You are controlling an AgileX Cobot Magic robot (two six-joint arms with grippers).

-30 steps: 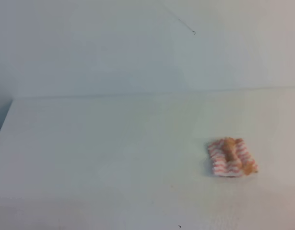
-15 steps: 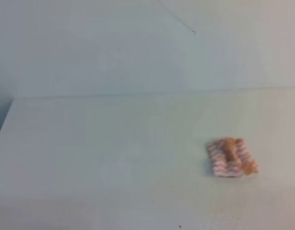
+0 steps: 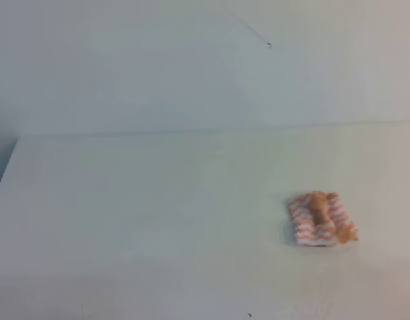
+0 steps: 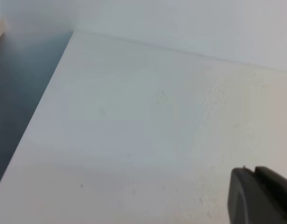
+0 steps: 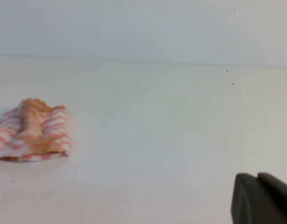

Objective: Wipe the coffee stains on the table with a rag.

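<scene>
The rag (image 3: 321, 220), white with red-pink zigzag stripes and orange-brown smudges, lies bunched on the white table (image 3: 158, 213) at the right. In the right wrist view the rag (image 5: 33, 130) sits at the left, well away from my right gripper (image 5: 256, 176), whose dark fingertips show pressed together in the lower right corner, holding nothing. My left gripper (image 4: 253, 170) shows the same way in the left wrist view, fingertips together over bare table (image 4: 134, 116), nothing in them. Neither gripper appears in the exterior high view. The coffee stains are out of view.
The table's left edge (image 3: 3, 167) drops to a dark gap, also seen as the dark strip (image 4: 17, 93) in the left wrist view. A plain white wall (image 3: 191, 67) rises behind the table's far edge.
</scene>
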